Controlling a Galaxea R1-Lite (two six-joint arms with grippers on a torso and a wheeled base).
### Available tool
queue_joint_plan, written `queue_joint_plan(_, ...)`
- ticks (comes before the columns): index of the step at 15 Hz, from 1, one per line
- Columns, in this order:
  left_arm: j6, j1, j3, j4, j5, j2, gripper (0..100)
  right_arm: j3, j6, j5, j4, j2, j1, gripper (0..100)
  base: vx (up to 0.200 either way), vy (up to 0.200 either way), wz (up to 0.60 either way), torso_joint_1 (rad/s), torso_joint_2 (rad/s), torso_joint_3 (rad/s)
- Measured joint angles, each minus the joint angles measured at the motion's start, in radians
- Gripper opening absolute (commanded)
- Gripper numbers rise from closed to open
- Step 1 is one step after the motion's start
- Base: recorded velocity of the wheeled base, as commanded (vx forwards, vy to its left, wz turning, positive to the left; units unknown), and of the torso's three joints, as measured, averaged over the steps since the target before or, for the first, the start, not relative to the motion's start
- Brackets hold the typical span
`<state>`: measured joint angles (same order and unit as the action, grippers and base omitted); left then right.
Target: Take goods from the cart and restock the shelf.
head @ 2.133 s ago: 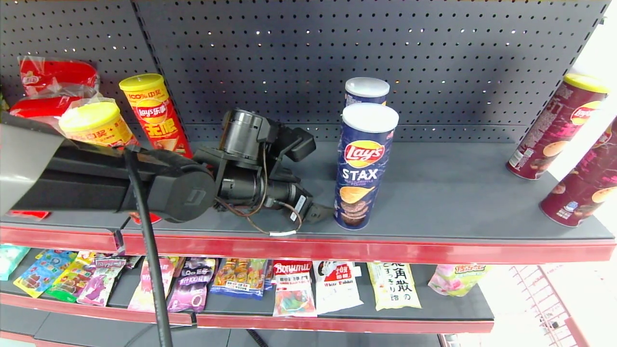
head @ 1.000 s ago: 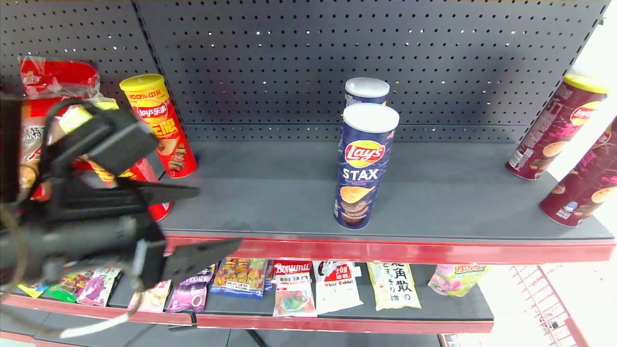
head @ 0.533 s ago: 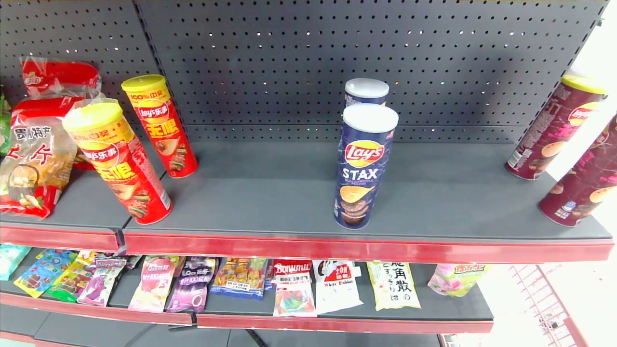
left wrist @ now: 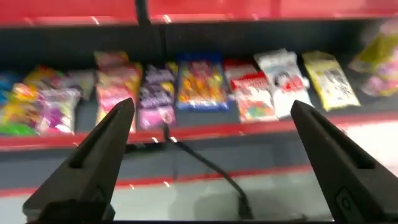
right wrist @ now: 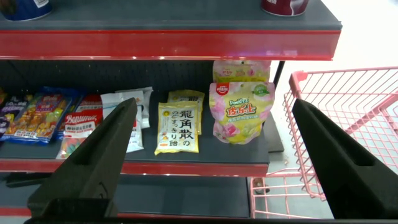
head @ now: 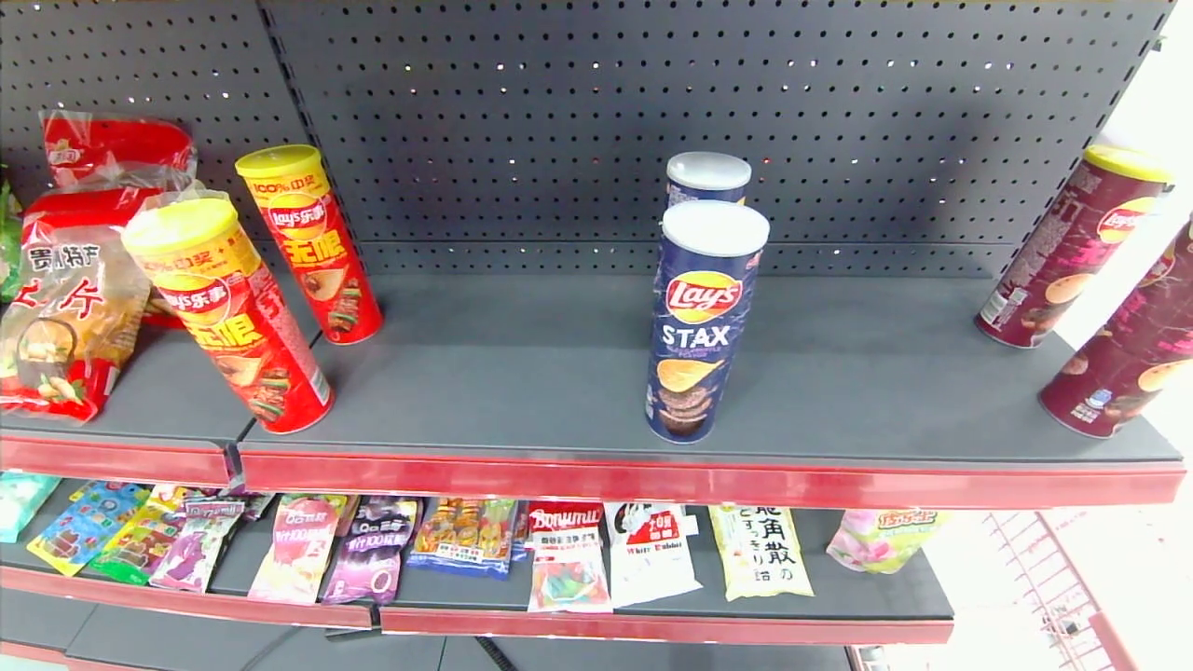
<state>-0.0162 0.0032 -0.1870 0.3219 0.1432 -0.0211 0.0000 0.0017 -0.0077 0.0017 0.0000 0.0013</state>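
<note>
On the grey upper shelf a blue chip can stands upright near the front edge, with a second blue can behind it. Two red cans stand at the left, two maroon cans at the right. My left gripper is open and holds nothing, facing the lower shelf of snack bags. My right gripper is also open and holds nothing, low before the lower shelf, with the pink wire cart beside it.
Red snack bags lie at the upper shelf's far left. Wide bare shelf lies between the red cans and the blue cans, and between the blue and maroon cans. A red lip edges the shelf front. Flat candy bags line the lower shelf.
My left arm has drawn back from beside the front blue can, swung left and down, and left the head view. The blue can stays standing where it was.
</note>
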Motion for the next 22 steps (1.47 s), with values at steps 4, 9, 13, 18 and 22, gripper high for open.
queue_joint_plan(4, 0.132, -0.002, 0.078, -0.189, -0.068, 0.021, 100, 0.0, 0.0, 0.0, 0.0, 0.0, 0.0, 100, 0.0, 0.0, 0.0, 0.0, 0.0, 0.0)
queue_joint_plan(9, 0.039, -0.002, 0.127, -0.256, 0.043, 0.024, 100, 0.0, -0.003, 0.001, 0.0, 0.0, 0.0, 100, 0.0, 0.0, 0.0, 0.0, 0.0, 0.0)
queue_joint_plan(13, 0.079, -0.001, 0.167, -0.346, -0.241, 0.024, 100, 0.0, -0.003, 0.0, 0.0, 0.0, 0.0, 100, 0.0, 0.0, 0.0, 0.0, 0.0, 0.0)
queue_joint_plan(18, 0.03, -0.001, 0.185, -0.319, -0.115, 0.024, 100, 0.0, -0.003, 0.0, 0.0, 0.0, 0.0, 100, 0.0, 0.0, 0.0, 0.0, 0.0, 0.0)
queue_joint_plan(22, 0.029, -0.002, 0.186, -0.319, -0.153, 0.024, 100, 0.0, -0.003, 0.0, 0.0, 0.0, 0.0, 100, 0.0, 0.0, 0.0, 0.0, 0.0, 0.0)
